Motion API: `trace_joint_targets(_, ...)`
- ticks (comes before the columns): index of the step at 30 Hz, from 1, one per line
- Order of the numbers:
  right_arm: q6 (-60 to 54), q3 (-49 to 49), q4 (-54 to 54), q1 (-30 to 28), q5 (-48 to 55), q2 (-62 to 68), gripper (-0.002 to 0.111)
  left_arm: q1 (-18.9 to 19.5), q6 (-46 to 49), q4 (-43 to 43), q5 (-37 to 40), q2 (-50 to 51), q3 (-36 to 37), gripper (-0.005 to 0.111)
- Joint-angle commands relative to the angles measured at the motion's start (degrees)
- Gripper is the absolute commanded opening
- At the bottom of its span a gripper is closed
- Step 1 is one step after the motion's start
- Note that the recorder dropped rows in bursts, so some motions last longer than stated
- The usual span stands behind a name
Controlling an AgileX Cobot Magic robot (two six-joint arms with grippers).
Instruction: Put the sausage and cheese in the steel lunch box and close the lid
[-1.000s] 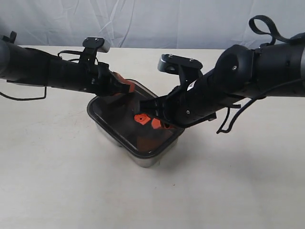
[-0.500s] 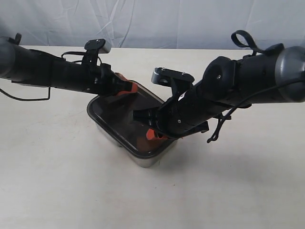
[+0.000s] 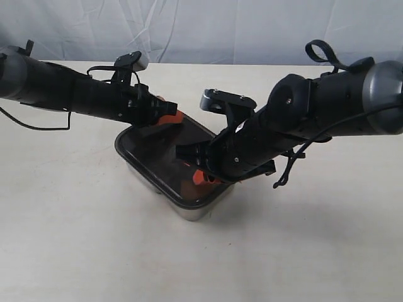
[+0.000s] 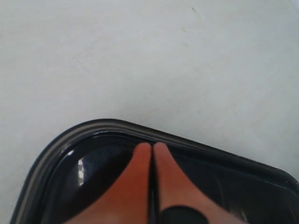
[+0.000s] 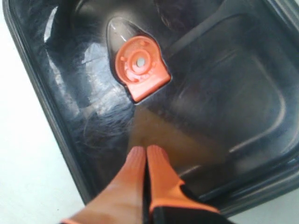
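Note:
The steel lunch box (image 3: 189, 211) stands mid-table with the dark translucent lid (image 3: 151, 151) lying on top of it. My left gripper (image 3: 175, 118) is shut on nothing, its orange tips (image 4: 152, 145) resting against the lid (image 4: 243, 186) by its far rim. My right gripper (image 3: 200, 177) is also shut and empty. Its tips (image 5: 146, 150) touch the lid (image 5: 224, 84) just short of the orange valve (image 5: 140, 65). The cheese (image 5: 175, 140) shows as a dim yellow-brown patch through the lid. The sausage is hidden.
The cream table (image 3: 75, 239) surrounds the box, with a pale cloth backdrop (image 3: 201, 31) behind. Both black arms (image 3: 327, 107) slope in over the box from either side, cables looping off them.
My right gripper has come down and forward over the lid, covering the valve in the exterior view. The left gripper edged slightly along the far rim. Both stayed shut.

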Motion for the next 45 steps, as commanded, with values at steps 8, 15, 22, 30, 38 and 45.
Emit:
trace_joint_targets(8, -2.3, 0.6, -1.0, 0.2, -2.5, 0.1, -0.001, -0.2, -0.9, 7.8, -7.3, 2.5, 1.5, 0.0)
trace_joint_targets(15, -2.7, 0.6, -5.0, -1.2, -5.8, -8.7, -0.001, -0.2, 0.8, 7.8, -6.5, -5.6, 1.5, 0.0)
trace_joint_targets(22, -2.7, 0.8, -7.4, -4.8, -3.7, -18.7, -0.001, -0.2, 0.3, 8.2, -6.1, -18.1, 2.9, 0.0)
trace_joint_targets(30, 2.6, 9.8, -17.0, -4.9, -1.6, -37.9, -0.001, -0.2, 0.3, 8.2, -21.4, -41.8, 18.5, 0.0)
trace_joint_targets(38, 7.7, 20.9, -25.2, -4.9, -0.3, -60.1, -0.001, -0.2, -4.1, 6.0, -20.3, -71.4, 34.5, 0.0)
trace_joint_targets(45, 7.7, 21.4, -25.9, -4.9, -0.9, -70.8, -0.001, -0.2, -3.9, 6.2, -19.8, -85.1, 37.5, 0.0)
